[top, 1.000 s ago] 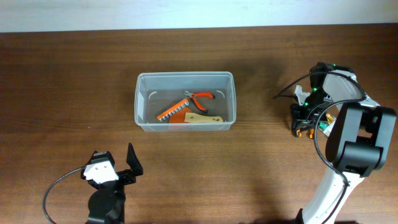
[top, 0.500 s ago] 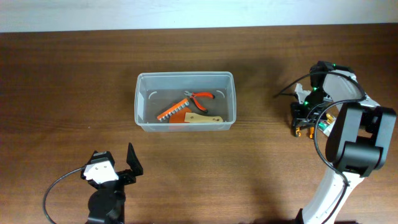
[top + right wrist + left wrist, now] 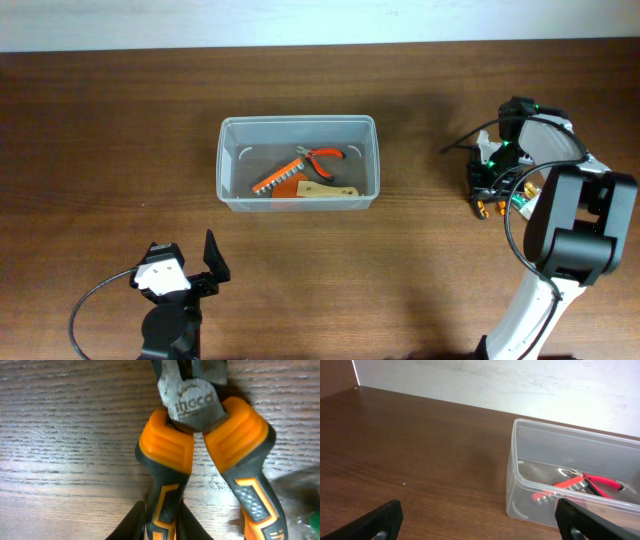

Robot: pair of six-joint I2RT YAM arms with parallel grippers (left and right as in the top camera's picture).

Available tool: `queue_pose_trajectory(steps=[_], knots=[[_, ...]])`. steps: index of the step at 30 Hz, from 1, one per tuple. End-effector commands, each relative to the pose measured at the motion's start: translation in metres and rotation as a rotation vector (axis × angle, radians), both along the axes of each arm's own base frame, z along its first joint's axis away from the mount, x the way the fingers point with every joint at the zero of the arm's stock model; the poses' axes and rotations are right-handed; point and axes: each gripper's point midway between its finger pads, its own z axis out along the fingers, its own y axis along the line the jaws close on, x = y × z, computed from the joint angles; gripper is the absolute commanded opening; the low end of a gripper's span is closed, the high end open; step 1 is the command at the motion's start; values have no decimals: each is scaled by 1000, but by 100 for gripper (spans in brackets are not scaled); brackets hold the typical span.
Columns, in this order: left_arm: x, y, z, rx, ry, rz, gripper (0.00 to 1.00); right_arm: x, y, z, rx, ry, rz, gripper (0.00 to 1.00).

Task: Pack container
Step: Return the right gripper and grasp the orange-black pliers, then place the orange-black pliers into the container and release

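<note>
The clear plastic container sits mid-table and holds red-handled pliers, an orange tool and a tan piece; it also shows in the left wrist view. My right gripper is low over the table at the right, its fingers shut on one handle of orange-and-black pliers that lie on the wood. My left gripper is open and empty near the front left, its fingers wide apart, short of the container.
A white wall runs along the table's far edge. The right arm's black cable loops over the table beside the right gripper. A bit of green shows at the right wrist view's edge.
The right gripper has shifted very slightly over the orange pliers. The left arm and the container have not moved.
</note>
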Motion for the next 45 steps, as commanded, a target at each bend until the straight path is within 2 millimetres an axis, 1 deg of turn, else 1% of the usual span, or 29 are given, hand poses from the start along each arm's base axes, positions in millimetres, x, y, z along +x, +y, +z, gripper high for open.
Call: queue_pose_trajectory(steps=[1,2,4,8,11,13,15,16,18,19,21,23,25,26,28,32,35,38,40,43,45], knots=[[0,0,0,9,0,-3,99,-11,0,-9,-18,34,-18,16],[0,0,0,9,-1,-3,99,-11,0,-9,-18,34,-18,11],[0,0,0,9,-1,-3,99,-10,0,-7,-18,31,-19,5],[0,0,0,9,0,-3,99,5,-1,13,-27,-2,-27,4],[0,0,0,9,0,-3,99,27,1,43,-42,-86,-7,4],[0,0,0,9,0,-3,99,46,6,72,-56,-169,12,4],[0,0,0,9,-1,-3,99,65,15,107,-64,-261,64,4],[0,0,0,9,-1,-2,99,75,22,128,-69,-314,105,4],[0,0,0,9,-1,-3,99,87,39,163,-77,-397,193,4],[0,0,0,9,0,-3,99,92,52,183,-80,-442,252,4],[0,0,0,9,0,-3,99,97,79,214,-82,-509,375,4],[0,0,0,9,-1,-3,99,99,107,235,-76,-564,484,4],[0,0,0,9,-1,-3,99,96,137,248,-63,-604,606,4],[0,0,0,9,0,-3,99,93,154,252,-43,-619,682,4],[0,0,0,9,-1,-3,99,80,194,252,17,-631,866,4],[0,0,0,9,-1,-3,99,49,261,244,136,-641,1209,4],[0,0,0,9,-1,-2,99,27,297,232,178,-630,1423,4],[0,0,0,9,0,-3,99,14,324,218,201,-609,1528,4],[0,0,0,9,-1,-3,99,9,340,200,219,-582,1561,4],[0,0,0,9,0,-3,99,8,352,170,234,-531,1584,4],[0,0,0,9,-1,-3,99,9,355,150,244,-491,1588,4]])
